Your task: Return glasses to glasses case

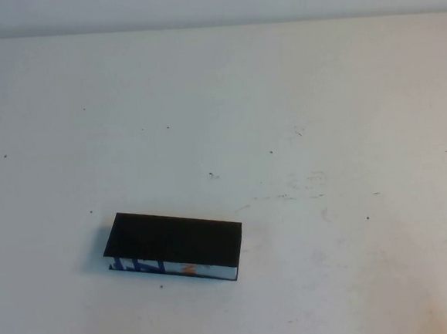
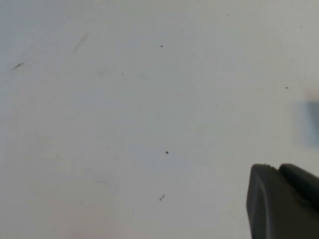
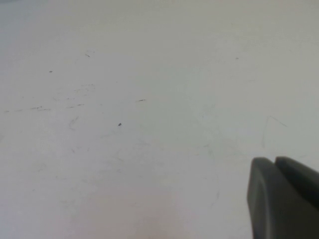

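Observation:
The glasses case (image 1: 175, 246) lies on the white table, left of centre and near the front. Its flat black lid is down, and its front edge shows white, blue and orange print. The glasses are not in view. Neither arm shows in the high view. In the left wrist view my left gripper (image 2: 276, 167) hangs over bare table with its two dark fingers pressed together and nothing between them. In the right wrist view my right gripper (image 3: 273, 160) is the same, fingers together and empty over bare table.
The white table (image 1: 321, 128) has small dark specks and faint scuffs. Its far edge meets a pale wall at the back. A blurred dark patch (image 2: 311, 122) sits at the edge of the left wrist view; I cannot tell what it is.

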### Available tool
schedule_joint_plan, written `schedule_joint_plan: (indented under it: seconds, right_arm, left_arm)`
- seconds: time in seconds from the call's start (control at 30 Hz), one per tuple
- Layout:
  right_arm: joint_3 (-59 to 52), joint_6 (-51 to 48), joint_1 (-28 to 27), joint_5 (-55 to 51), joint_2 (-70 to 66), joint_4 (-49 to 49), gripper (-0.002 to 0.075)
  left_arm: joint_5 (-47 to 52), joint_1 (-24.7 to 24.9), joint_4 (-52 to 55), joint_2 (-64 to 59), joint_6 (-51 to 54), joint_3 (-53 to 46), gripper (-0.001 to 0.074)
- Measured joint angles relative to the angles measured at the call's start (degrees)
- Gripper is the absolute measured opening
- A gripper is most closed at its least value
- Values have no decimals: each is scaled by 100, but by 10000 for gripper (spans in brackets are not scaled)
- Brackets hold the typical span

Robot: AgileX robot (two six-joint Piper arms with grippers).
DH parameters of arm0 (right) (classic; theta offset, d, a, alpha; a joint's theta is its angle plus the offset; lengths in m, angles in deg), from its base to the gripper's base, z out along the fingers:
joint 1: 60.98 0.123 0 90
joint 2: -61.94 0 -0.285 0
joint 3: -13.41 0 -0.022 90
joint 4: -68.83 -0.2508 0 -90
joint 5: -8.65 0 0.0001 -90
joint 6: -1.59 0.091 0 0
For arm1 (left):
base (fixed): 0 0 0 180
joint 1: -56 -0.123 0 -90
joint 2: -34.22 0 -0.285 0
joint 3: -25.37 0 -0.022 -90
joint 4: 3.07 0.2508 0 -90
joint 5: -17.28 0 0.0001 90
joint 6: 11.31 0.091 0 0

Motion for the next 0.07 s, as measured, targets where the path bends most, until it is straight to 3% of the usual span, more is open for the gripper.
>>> schedule_joint_plan:
  seconds: [0.07]
  right_arm:
    - [0, 0, 0, 0, 0, 0, -11]
  left_arm:
    - [0, 0, 0, 0, 0, 0, -4]
